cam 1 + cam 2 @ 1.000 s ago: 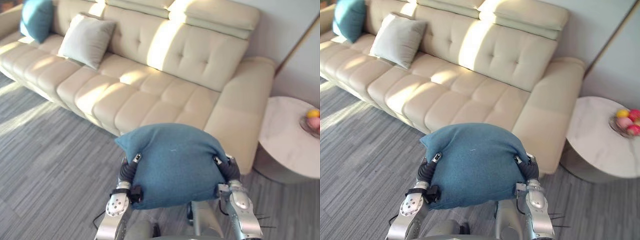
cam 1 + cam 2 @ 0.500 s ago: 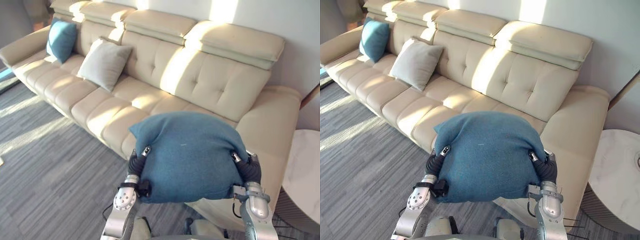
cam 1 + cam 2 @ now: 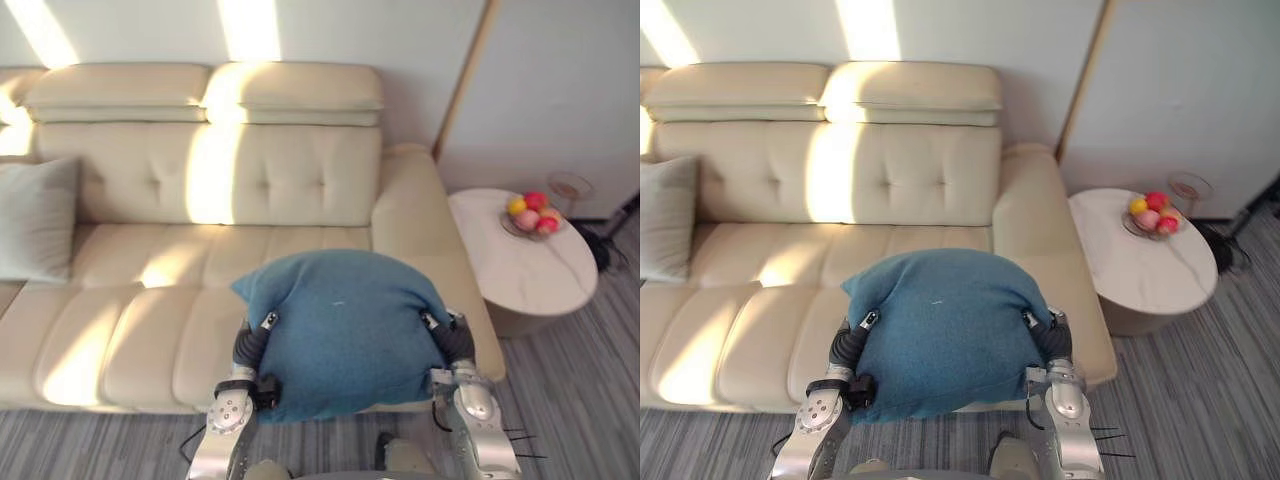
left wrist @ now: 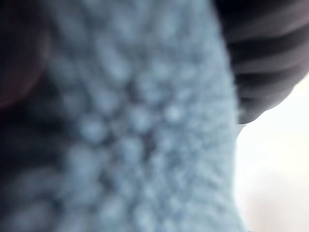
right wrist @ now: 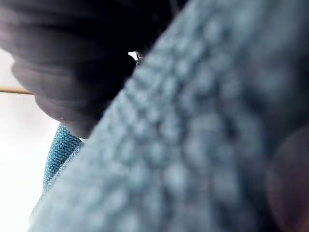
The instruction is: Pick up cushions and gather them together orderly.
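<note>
The blue cushion (image 3: 345,330) is hanging at 6 o'clock in the eye views, right in front of the robot. It is being pinched by 2 hands at opposite sides. The left hand (image 3: 251,343) is pinching its 9 o'clock edge and the right hand (image 3: 456,338) its 3 o'clock edge. Each hand is showing its dark ribbed cover, w/ part of it going behind the fabric, and both are curled nearly closed. Both wrist views are looking at blue knit from v. close, w/ the fabric lying against the ribbed cover, so hand state can't be told there. The cushion is facing up toward the camera, puffed, w/ 1 corner poking out at 10 o'clock. Its lower part is overlapping the seat's front edge and a strip of floor.

The cream sofa (image 3: 270,180) is running from 9 o'clock to approx. 1 o'clock, w/ a tufted back and 2 headrest pads on top. Sun stripes are falling across its back & seat. The grey cushion (image 3: 35,215) is leaning on the backrest at 9 o'clock, cut by the frame edge and well apart from the blue one.

The round white side table (image 3: 520,270) is standing just beside the sofa's armrest, at 2 o'clock from the blue cushion. A bowl of fruit (image 3: 530,212) is sitting on its far side, holding red, yellow & pink pieces. The grey striped floor (image 3: 590,370) is showing at 4 o'clock.
</note>
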You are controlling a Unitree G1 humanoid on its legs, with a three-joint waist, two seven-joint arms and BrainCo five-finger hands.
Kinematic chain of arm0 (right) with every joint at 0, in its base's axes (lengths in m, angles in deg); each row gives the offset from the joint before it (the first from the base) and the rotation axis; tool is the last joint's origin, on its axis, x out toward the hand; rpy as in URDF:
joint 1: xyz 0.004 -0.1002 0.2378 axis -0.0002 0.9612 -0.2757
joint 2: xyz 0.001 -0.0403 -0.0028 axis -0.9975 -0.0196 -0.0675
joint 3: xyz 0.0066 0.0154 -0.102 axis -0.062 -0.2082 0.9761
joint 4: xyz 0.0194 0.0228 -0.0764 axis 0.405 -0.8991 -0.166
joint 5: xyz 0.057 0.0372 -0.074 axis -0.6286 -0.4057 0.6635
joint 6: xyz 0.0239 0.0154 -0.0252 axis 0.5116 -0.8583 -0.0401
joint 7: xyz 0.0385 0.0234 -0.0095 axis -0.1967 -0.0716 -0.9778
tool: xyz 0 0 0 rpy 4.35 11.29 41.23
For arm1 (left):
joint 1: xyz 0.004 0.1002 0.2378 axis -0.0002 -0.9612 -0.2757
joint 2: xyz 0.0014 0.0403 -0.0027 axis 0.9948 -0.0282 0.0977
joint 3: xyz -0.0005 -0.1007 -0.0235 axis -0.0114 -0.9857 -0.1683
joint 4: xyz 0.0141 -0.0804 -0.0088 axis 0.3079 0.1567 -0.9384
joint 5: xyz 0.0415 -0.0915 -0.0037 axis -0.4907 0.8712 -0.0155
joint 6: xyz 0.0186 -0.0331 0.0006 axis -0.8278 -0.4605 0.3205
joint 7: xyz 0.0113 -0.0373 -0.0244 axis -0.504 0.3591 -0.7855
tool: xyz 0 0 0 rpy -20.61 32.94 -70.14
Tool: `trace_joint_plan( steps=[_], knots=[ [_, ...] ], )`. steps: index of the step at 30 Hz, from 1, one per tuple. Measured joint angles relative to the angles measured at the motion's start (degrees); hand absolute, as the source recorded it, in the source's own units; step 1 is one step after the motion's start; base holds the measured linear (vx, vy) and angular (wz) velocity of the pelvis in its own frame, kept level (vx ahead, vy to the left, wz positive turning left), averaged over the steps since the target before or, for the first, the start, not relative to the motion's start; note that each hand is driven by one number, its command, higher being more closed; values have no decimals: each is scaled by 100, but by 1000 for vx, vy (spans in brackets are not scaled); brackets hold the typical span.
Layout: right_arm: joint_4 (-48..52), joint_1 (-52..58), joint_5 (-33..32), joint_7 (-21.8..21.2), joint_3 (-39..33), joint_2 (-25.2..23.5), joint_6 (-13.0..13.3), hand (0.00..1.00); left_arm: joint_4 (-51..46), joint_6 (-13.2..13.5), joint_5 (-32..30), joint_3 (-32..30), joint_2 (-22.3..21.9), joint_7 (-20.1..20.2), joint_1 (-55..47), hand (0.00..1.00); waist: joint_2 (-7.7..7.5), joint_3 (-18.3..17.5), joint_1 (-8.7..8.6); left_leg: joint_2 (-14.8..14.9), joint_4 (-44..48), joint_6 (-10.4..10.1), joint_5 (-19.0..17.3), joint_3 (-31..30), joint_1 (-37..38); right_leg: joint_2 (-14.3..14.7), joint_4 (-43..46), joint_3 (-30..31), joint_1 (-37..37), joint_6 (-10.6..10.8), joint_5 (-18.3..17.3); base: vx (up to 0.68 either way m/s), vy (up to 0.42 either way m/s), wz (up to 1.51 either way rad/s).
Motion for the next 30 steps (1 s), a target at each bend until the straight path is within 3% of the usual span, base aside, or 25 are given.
trace_joint_plan(
  steps=[1, 3, 6, 8, 10, 11, 13, 14, 15, 16, 17, 19, 26, 30],
  knots=[
    [-128, -19, 4, -5, -3, 55, 0, 100, 57, -5, -5, 19, -27, 1, 12, 100, 39, 18, -112, -78, -176, -6, 120, -57, -6, 57, -223, 1, 74, 17, 134, 41, -44, -29],
    [-166, 59, 5, -5, -37, 144, -1, 100, 121, -7, -47, 131, -39, 11, 56, 100, 107, 62, -113, -34, -123, -1, 144, -300, -25, 151, -383, -17, 184, 5, 199, 55, -81, -5],
    [-109, 210, 4, 7, -140, 223, -4, 100, 161, -16, -76, 307, -105, 17, 34, 100, 204, 270, -81, 335, 1150, -7, 147, -751, -193, 260, -388, -81, 627, -30, -4, 6, -56, -3],
    [225, 355, 5, 15, -131, 216, -5, 100, 99, -9, -76, 291, -167, 18, -70, 100, 372, 242, -21, 669, 2049, -4, 270, -961, -484, 397, -402, -25, 765, -45, -174, -33, 3, -33],
    [376, 320, 5, 14, -127, 191, -4, 100, 62, 10, -76, 251, -164, 18, -52, 100, 303, 190, 6, 636, 2125, 131, 645, -1050, -680, 352, -650, 69, 775, -108, -132, 66, -45, -18],
    [431, 297, 5, 22, -151, 200, -3, 100, 17, 21, -75, 259, -135, 28, -23, 100, 198, 233, 18, 595, 2121, 211, 574, -1116, -873, 347, -854, 180, 791, -148, -91, 79, -42, -7],
    [424, 276, 6, 27, -215, 207, -6, 100, 22, 21, -76, 293, -166, 30, 1, 100, 155, 247, 51, 329, 1176, 107, 163, -1444, -777, 327, -976, 363, 794, -186, 154, 57, 10, -11],
    [281, 218, 23, 28, -242, 247, -2, 100, 29, 21, -76, 311, -213, 26, -29, 100, 232, 202, 101, 156, 25, -68, 293, -1695, -540, 363, -983, 379, 746, -109, 192, 59, 104, -24],
    [215, 175, 39, 28, -242, 269, -6, 100, 45, 21, -76, 313, -235, 25, -30, 100, 331, 173, 104, 156, -329, -140, 501, -1738, -458, 414, -982, 389, 740, -35, 217, 69, 144, -33],
    [135, 133, 51, 26, -240, 293, -11, 100, 68, 21, -76, 311, -254, 24, -29, 100, 381, 185, 104, 173, -502, -339, 682, -1755, -392, 462, -978, 416, 740, 31, 237, 127, 154, -27],
    [-14, 103, 65, 19, -234, 237, -49, 100, 163, 4, -75, 308, -167, 18, -27, 100, 260, 171, 95, 77, -566, -303, 702, -1683, -314, 379, -1100, 462, 817, 159, 334, 115, 114, -17],
    [-17, 113, 74, 21, -235, 177, -51, 100, 168, -8, -76, 308, -121, 18, -33, 100, 188, 170, 76, -55, -640, -298, 700, -1662, -260, 279, -1185, 491, 859, 227, 381, 98, 135, -9],
    [-17, 75, 270, 31, -187, 144, -49, 100, 165, -1, -120, 251, -108, 19, -36, 100, 197, 154, 109, -270, -891, -214, 742, -1721, -158, 139, -1524, 390, 1049, 326, 489, 14, 53, 8],
    [-18, -356, 508, 327, -28, 170, -49, 100, 162, -1, -213, 172, -61, -146, 251, 100, 217, 195, 163, -280, -925, -154, 891, -1788, -735, 151, -1567, 340, 513, 274, 645, -57, -23, 6]
  ],
)
